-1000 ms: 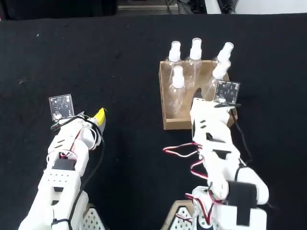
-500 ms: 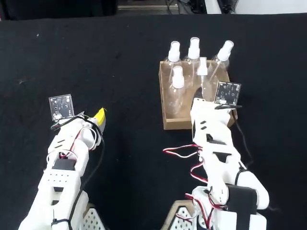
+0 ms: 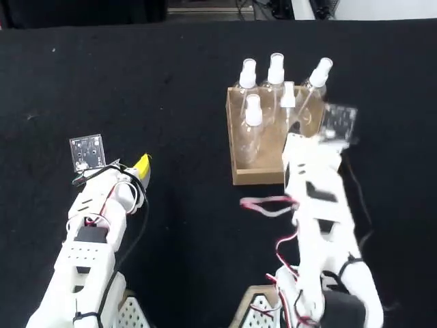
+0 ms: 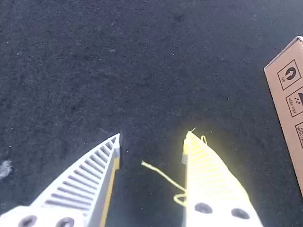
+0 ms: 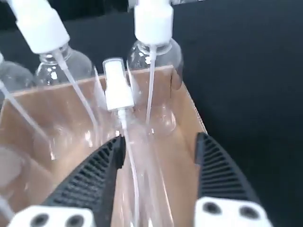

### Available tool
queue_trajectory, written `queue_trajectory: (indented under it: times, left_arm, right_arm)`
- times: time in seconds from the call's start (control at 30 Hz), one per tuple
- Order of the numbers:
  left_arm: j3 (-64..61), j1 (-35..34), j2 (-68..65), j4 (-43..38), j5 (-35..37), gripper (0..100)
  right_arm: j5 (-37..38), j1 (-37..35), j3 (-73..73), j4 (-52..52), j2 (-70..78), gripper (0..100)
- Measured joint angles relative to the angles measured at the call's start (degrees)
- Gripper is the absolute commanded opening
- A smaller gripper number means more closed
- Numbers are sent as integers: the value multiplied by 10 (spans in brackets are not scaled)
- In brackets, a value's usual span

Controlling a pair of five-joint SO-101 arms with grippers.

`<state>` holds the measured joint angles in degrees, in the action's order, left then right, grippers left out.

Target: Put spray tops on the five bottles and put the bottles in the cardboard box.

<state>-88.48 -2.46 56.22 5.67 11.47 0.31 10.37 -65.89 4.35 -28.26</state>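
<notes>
Black table cloth (image 3: 171, 68) bears the cardboard box (image 3: 235, 174), five capped bottles (image 3: 251, 130) inside. Right gripper (image 5: 158, 146) hangs released over it; left gripper (image 4: 151, 142) gapes well away.

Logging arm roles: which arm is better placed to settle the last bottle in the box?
Right. The right gripper hangs open over the box, straddling the last bottle; the left gripper sits open over bare cloth, well aside.

Left arm (image 3: 89, 239): stretched forward, low over the surface, wrist directly behind the left fingers (image 4: 199, 179); one white, one yellow, tips parted. Right arm (image 3: 317, 205): stretched forward, wrist above and behind the right fingers (image 5: 94, 179); both black, spread wide, tips angled downward.
</notes>
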Motion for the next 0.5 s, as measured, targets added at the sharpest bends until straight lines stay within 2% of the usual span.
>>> queue_trajectory:
  times: [0.07,0.13,0.33,0.5]
  left_arm:
    - [0,0,0,0,0,213]
    - [0,0,0,0,0,213]
    - [0,0,0,0,0,213]
    - [0,0,0,0,0,213]
  right_arm:
    - [4,-1,60,133,-2,178]
    - [4,-15,89,206,1,178]
    - [7,-47,149,242,75,181]
    - [7,-48,198,244,142,256]
